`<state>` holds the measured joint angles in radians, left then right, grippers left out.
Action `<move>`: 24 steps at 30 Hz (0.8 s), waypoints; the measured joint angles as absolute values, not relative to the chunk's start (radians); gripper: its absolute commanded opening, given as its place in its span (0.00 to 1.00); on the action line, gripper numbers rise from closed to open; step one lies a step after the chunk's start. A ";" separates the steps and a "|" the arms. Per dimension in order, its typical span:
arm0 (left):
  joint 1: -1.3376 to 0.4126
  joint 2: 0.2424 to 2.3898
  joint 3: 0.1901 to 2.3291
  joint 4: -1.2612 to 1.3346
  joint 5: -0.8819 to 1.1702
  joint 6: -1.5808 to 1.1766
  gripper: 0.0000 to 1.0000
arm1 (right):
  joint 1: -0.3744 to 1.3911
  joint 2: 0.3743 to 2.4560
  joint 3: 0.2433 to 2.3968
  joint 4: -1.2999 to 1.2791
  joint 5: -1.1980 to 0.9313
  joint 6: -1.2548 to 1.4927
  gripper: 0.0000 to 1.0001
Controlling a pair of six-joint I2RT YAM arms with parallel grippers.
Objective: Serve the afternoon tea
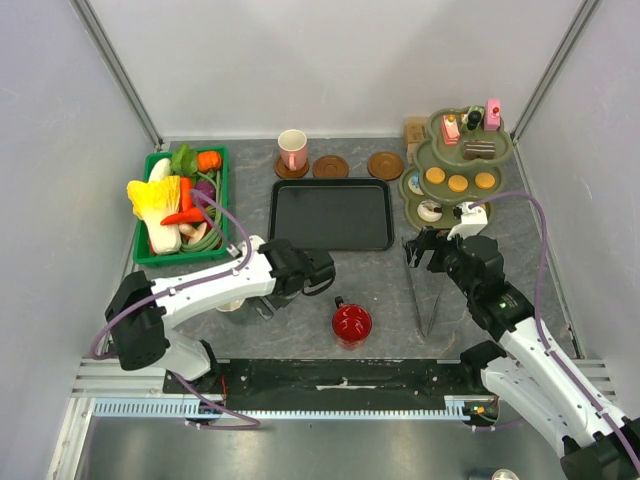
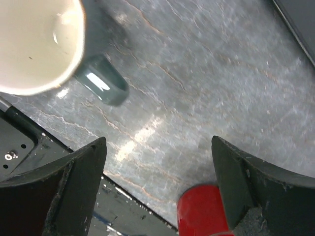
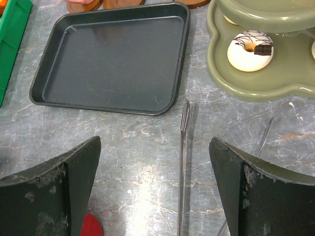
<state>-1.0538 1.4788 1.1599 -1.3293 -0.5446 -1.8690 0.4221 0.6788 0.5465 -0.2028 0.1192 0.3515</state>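
Red glossy mug (image 1: 351, 322) was seen nearest, on the grey stone-look table (image 1: 380, 290). A whitish mug with grey-green handle (image 2: 34, 44) was set beside the left gripper (image 1: 318, 275), its jaws spread, nothing held. The right gripper (image 1: 420, 250) was likewise spread empty over thin metal tongs (image 1: 425, 295). Farther: black rectangular tray (image 1: 330, 213), pink mug (image 1: 292, 150) on a brown round coaster (image 1: 292, 174), small toy cakes (image 1: 459, 183) on the green tiered stand (image 1: 421, 158).

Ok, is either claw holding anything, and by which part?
Nothing is held. The left claw is open over the table between the whitish mug and the red mug; the right claw is open above the metal tongs.
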 measured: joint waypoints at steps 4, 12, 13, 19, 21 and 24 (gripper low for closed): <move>-0.988 1.457 1.114 -1.332 -0.545 -1.912 0.86 | 0.422 0.678 0.546 -0.203 0.109 0.352 0.98; -0.924 1.457 1.054 -1.333 -0.545 -1.940 0.82 | 0.422 0.679 0.546 -0.203 0.105 0.352 0.98; -0.914 1.458 1.046 -1.333 -0.545 -1.941 0.82 | 0.422 0.679 0.546 -0.203 0.105 0.352 0.98; -0.853 1.475 1.018 -1.333 -0.545 -1.945 0.73 | 0.422 0.679 0.546 -0.203 0.102 0.352 0.98; -0.840 1.477 1.017 -1.333 -0.546 -1.946 0.63 | 0.422 0.679 0.546 -0.203 0.102 0.352 0.98; -0.833 1.477 1.017 -1.333 -0.550 -1.949 0.58 | 0.422 0.681 0.546 -0.203 0.102 0.352 0.98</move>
